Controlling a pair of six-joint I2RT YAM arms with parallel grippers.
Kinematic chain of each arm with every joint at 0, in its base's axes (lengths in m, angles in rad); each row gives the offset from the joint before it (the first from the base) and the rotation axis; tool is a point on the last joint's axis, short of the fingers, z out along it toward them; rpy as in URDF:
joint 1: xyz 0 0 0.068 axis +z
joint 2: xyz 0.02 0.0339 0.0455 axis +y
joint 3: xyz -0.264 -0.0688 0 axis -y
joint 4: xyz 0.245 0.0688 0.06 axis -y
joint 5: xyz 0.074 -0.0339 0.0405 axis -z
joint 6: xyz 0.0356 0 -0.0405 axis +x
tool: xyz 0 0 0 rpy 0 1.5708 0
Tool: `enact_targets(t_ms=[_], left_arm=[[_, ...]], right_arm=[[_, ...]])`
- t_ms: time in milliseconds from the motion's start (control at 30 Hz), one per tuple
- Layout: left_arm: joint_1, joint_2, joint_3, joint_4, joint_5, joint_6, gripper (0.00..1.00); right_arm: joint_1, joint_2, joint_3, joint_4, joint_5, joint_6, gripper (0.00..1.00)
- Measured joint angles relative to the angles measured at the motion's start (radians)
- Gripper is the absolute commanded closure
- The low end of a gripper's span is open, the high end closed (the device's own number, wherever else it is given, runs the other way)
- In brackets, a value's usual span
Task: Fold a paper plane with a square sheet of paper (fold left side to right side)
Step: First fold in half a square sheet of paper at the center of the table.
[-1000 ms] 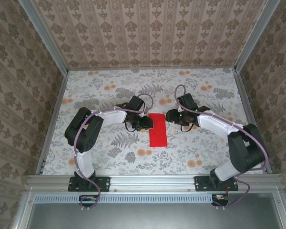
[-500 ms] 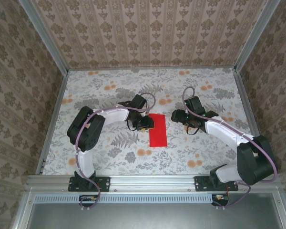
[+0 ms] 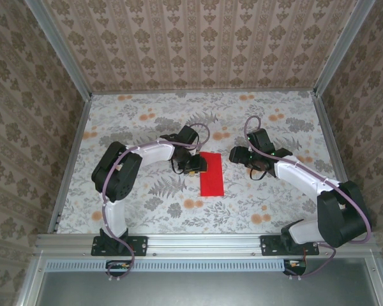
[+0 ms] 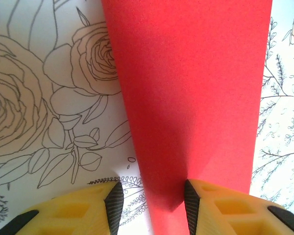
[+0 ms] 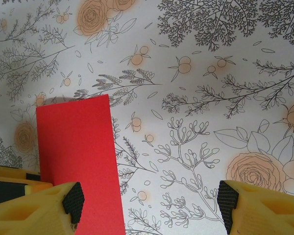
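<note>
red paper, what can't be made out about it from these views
Top external: the left gripper covers the upper left edge of the square sheet of paper; its layers are too small to count.
Left wrist: the sheet runs off the top and bottom edges; whether the fingertips press it is unclear.
Right wrist: the bottom edge and a finger of the right gripper cut off its near end.

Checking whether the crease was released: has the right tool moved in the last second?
Yes. The right tool has backed off to the right, leaving a gap to the right edge of the red paper, which it met before.
</note>
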Motion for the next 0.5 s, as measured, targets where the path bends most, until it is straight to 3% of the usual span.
enact_targets(t_ms=[500], left_arm=[[-0.006, 0.003, 0.008, -0.011, -0.014, 0.000, 0.58]], right_arm=[[0.000, 0.000, -0.006, 0.007, -0.029, 0.000, 0.26]])
